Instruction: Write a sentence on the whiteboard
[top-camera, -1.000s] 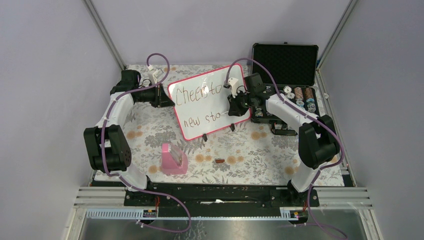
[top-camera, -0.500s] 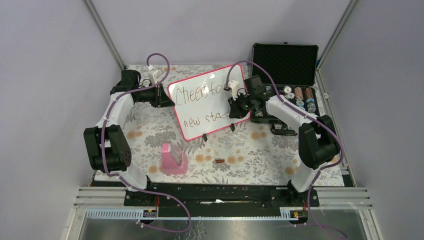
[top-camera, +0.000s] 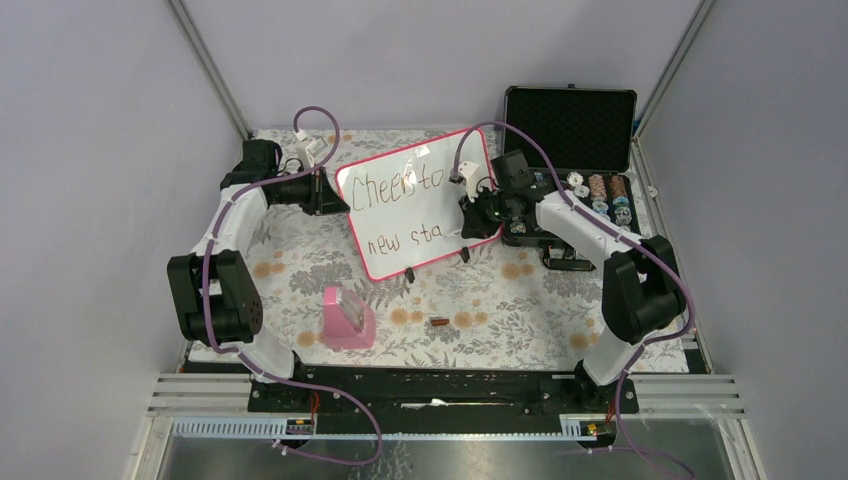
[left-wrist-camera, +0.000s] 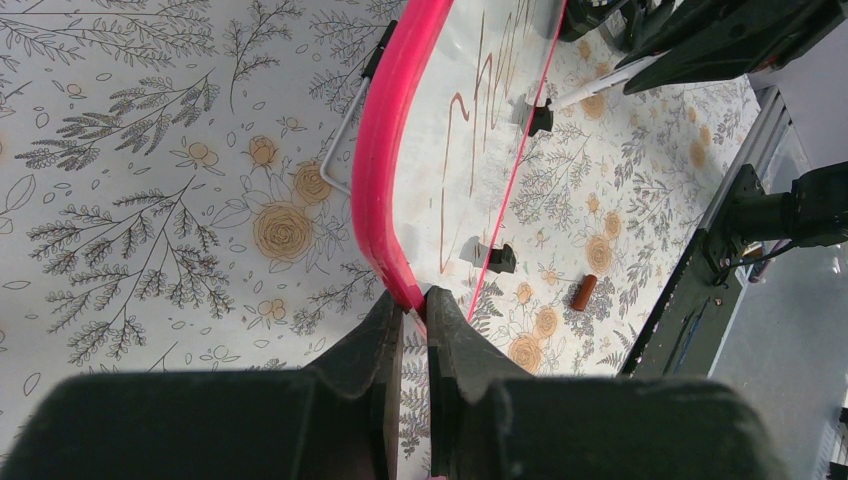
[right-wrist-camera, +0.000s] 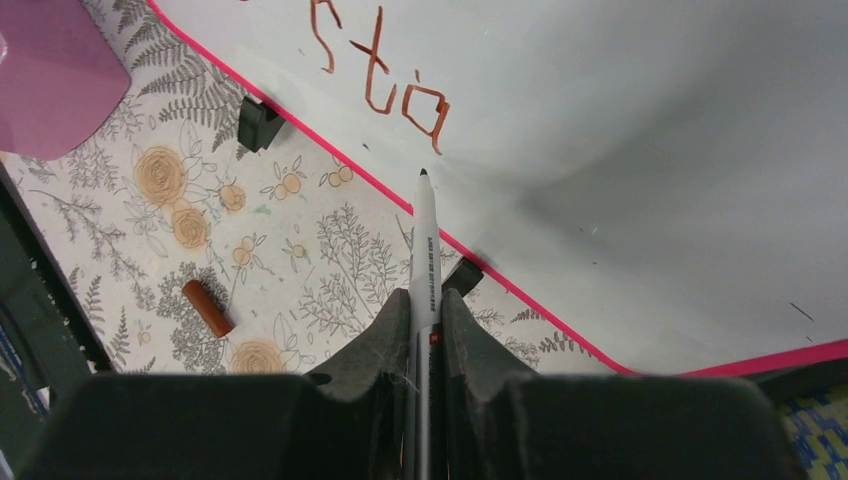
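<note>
Pinching a white marker (right-wrist-camera: 424, 235), the right gripper (right-wrist-camera: 425, 300) aims the tip at the whiteboard (right-wrist-camera: 620, 150), just beside the last letter of the sentence (right-wrist-camera: 385, 85). The left gripper (left-wrist-camera: 407, 310) is clamped on the board's pink frame. The whiteboard sits toward the back of the floral bench (top-camera: 500, 300), between both arms, near a black case (top-camera: 570, 120).

Top cam's up high behind the arms (top-camera: 235, 215), looking down over the whole table (top-camera: 300, 262). The 2 wrist cams sit way closer, peeking past their own fingers (left-wrist-camera: 362, 365). All 3 catch the whiteboard (top-camera: 420, 215) and brown cylinder (top-camera: 438, 322).
</note>
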